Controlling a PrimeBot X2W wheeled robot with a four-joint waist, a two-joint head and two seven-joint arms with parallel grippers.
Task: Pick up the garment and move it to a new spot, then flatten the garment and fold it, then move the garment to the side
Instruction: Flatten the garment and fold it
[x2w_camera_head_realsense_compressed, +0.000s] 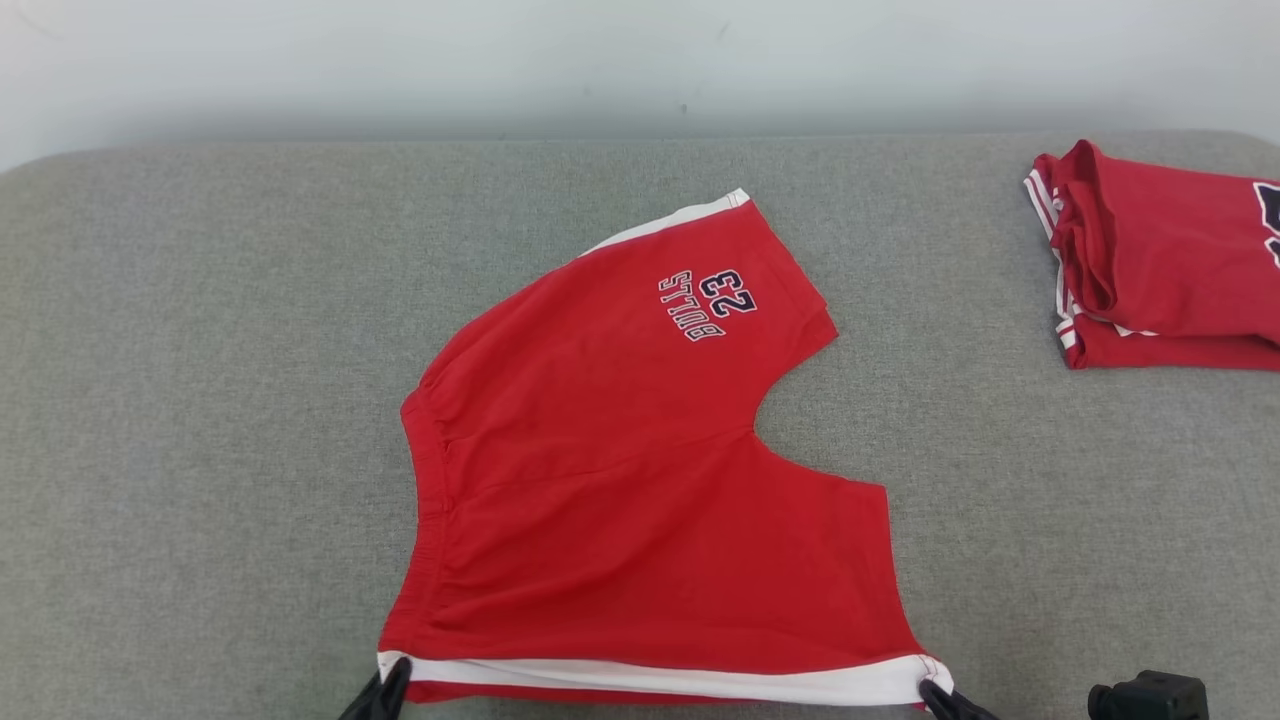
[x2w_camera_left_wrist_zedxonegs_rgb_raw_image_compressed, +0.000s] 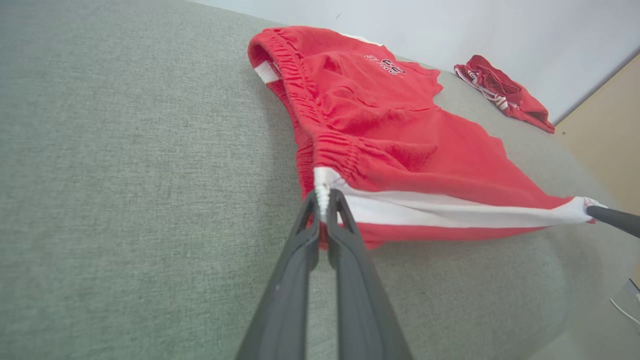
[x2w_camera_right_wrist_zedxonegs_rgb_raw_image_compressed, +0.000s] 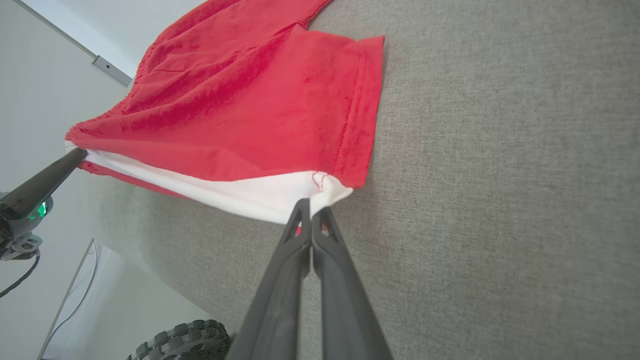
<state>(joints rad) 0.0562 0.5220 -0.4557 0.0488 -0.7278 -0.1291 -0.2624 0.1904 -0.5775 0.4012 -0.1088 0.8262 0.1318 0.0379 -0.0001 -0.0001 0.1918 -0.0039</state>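
Shorts (x2w_camera_head_realsense_compressed: 640, 480) on table (x2w_camera_head_realsense_compressed: 200, 400), near edge spanning left fingers (x2w_camera_head_realsense_compressed: 380, 695) to right fingers (x2w_camera_head_realsense_compressed: 945, 700); folded garment (x2w_camera_head_realsense_compressed: 1160, 260) beyond, rightward.

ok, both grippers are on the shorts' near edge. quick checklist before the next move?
1. Left gripper shut on the waistband end of the white stripe: ok.
2. Right gripper shut on the stripe's hem end: ok.
3. Stripe stretched straight between the two grips: ok.
4. The shorts lie flat: not ok, the waistband is rucked, with creases beside it.
5. Second red garment lies apart from the shorts, at the far right of the grey surface: ok.
6. Both fabric layers caught in each grip: cannot tell.
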